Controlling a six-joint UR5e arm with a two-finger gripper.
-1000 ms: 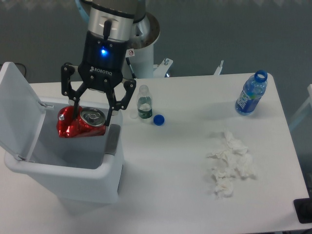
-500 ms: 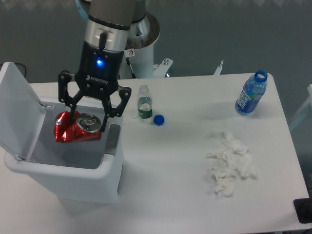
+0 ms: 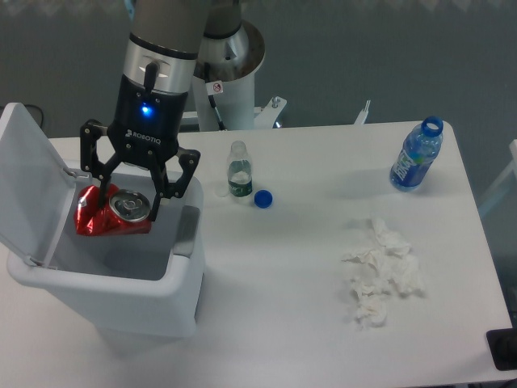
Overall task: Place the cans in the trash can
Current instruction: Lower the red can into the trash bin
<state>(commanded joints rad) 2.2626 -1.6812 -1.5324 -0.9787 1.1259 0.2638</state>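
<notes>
Lighting: you have even, cool overhead light; the white worktop (image 3: 307, 267) reads bright, the background behind it dim grey. Shadows: soft and faint, none hard-edged. Glare: small highlights on the red can (image 3: 109, 213) and a blue indicator glow on the gripper (image 3: 127, 202). Focus: slightly soft overall, with fine detail grainy; no marked edge distortion.

The hand (image 3: 128, 202) is black, with two thin jointed fingers (image 3: 158, 191) built from open link bars. White "ROBOTIQ" lettering runs across its boxy black body, and just above that a small blue light glows. Above the light sits a silver metal wrist ring with a dark slot, then a grey-brown sleeve. Behind stands a white base post with a small red-and-white sticker.
</notes>
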